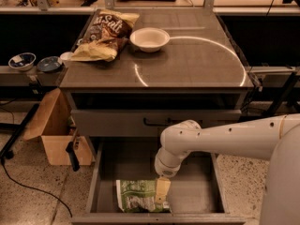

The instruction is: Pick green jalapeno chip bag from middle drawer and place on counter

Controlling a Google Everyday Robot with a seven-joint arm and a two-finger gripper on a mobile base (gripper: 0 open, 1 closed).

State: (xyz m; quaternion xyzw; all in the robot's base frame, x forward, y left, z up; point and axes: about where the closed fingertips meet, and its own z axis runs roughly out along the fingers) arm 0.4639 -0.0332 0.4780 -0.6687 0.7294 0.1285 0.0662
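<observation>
Down in the middle drawer (199, 196), near its front wall, the green jalapeno chip bag (137, 196) lies flat. My pincer (162, 191) hangs low at the bag's right edge; spread or pressed together, I cannot tell. On the bench (187, 62): white bowl (149, 39), with the Salt bag (105, 34) just beside it

The desk (197, 64) is filling the upper centre of the frame. A brown-and-yellow bag (107, 34) is lying on its left part; a white bowl (149, 39) is sitting just beside it. The pincer (162, 191) is hanging at lower centre, below the desk.
</observation>
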